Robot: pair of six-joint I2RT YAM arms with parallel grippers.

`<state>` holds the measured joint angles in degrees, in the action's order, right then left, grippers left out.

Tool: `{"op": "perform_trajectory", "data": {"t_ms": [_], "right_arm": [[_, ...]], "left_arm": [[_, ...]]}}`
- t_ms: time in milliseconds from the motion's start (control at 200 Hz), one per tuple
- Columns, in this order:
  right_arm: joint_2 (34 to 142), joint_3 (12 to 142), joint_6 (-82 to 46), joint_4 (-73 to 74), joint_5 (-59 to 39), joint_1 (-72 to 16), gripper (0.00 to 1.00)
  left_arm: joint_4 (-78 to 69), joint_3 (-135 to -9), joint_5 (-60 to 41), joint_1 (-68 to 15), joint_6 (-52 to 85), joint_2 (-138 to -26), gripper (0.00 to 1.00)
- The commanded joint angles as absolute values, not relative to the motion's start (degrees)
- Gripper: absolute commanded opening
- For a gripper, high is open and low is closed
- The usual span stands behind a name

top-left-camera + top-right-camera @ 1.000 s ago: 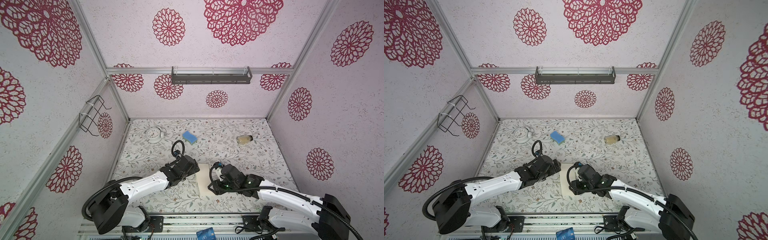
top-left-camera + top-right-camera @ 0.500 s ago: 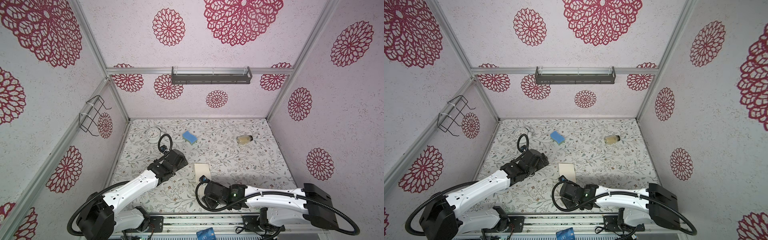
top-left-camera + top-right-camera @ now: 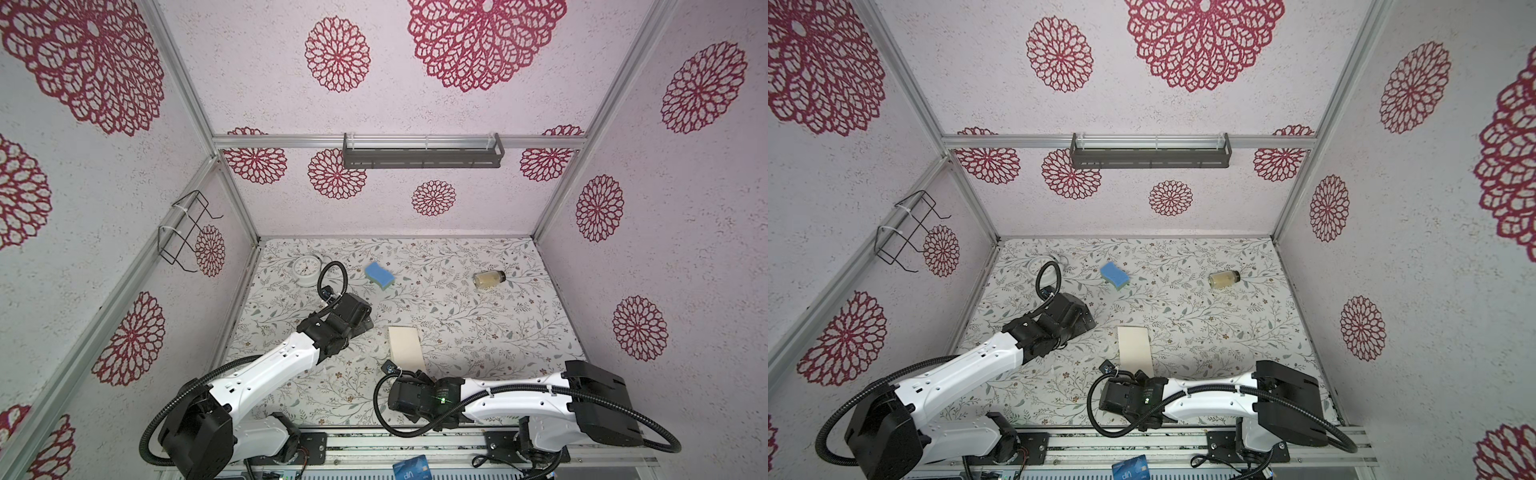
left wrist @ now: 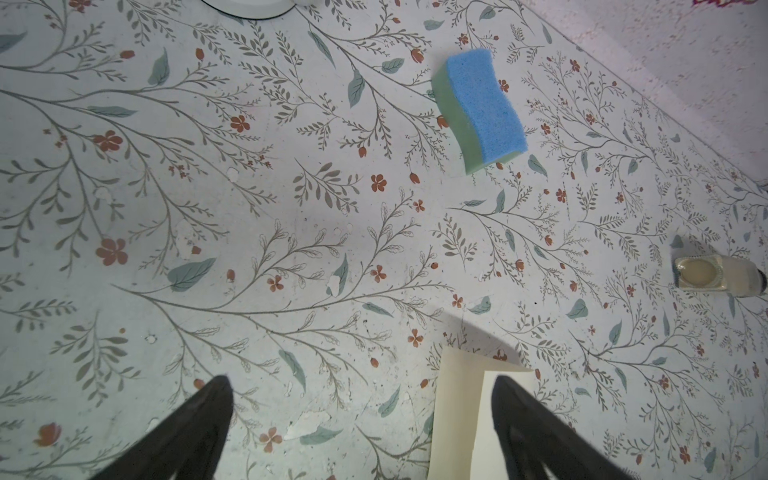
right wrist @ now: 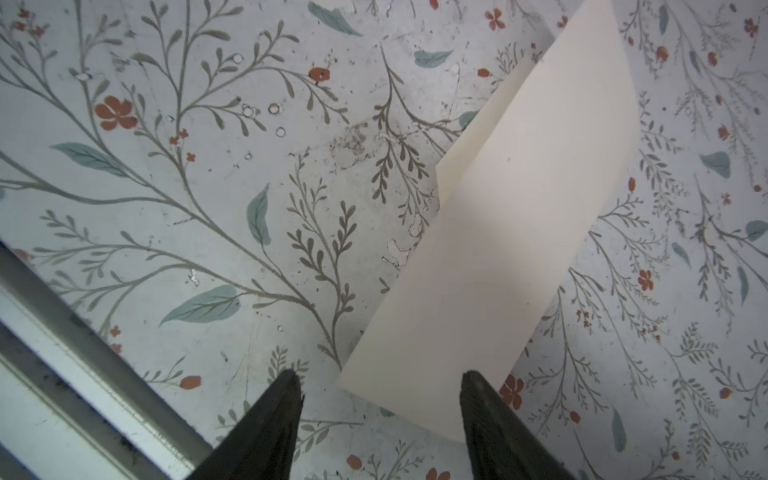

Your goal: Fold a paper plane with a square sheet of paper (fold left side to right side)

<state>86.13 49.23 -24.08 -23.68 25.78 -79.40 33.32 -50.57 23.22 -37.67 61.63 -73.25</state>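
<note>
Here, the square sheet of paper (image 3: 406, 348) was found lying doubled on the bench (image 3: 478, 332), mid-front, its upper layer bowed. Both the left pincer (image 4: 360, 380) and right pincer (image 5: 380, 374) were seen spread, holding nothing. Free edges should be aligned, it was judged, before the crease is pressed flat

sponge (image 3: 379, 275), jar (image 3: 489, 279) at back, open mat (image 3: 436, 286) between

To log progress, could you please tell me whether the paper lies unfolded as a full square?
No, the square sheet of paper is folded double into a narrow strip, its under layer peeking out.
</note>
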Motion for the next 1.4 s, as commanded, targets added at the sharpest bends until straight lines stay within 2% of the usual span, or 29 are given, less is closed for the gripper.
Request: {"op": "perform_trajectory", "data": {"t_ms": [0,235,455,530,595,655,766,861,966,1091,1396], "right_arm": [[86.55,50.81,-22.49,-24.23,29.28,-79.76,0.58],[87.71,50.19,-22.17,-23.14,28.36,-79.78,0.46],[86.87,49.33,-21.91,-22.41,28.48,-79.85,0.12],[86.22,49.04,-21.65,-22.13,28.31,-79.78,0.0],[85.81,48.81,-21.37,-21.91,27.58,-79.73,0.0],[85.61,48.6,-21.26,-21.55,27.06,-79.7,0.0],[85.32,48.02,-21.11,-20.29,25.2,-79.42,0.0],[84.78,46.86,-21.31,-18.46,22.38,-78.78,0.0],[83.91,45.72,-21.86,-17.0,19.91,-77.89,0.0],[82.85,44.74,-22.81,-15.93,17.72,-76.67,0.0],[81.74,43.51,-23.74,-14.43,15.06,-74.58,0.0]], "left_arm": [[34.75,-50.82,24.92,-37.27,60.47,-73.39,0.99],[33.0,-51.15,22.1,-36.93,57.56,-74.34,0.99],[30.98,-52.36,19.42,-36.77,54.57,-75.45,0.99],[29.6,-52.56,17.96,-36.65,53.12,-75.67,0.96],[27.67,-52.56,16.02,-36.66,51.92,-75.85,0.9],[25.83,-52.64,13.83,-36.65,51.14,-76.27,0.79],[22.45,-52.65,9.58,-36.65,50.41,-77.79,0.46],[19.26,-52.95,5.29,-36.77,49.93,-79.83,0.22],[15.66,-53.33,1.04,-36.93,49.99,-82.83,0.0],[11.41,-54.42,-3.39,-37.39,50.56,-87.48,0.0],[10.37,-60.09,-6.08,-41.19,49.13,-99.71,0.0]]}}
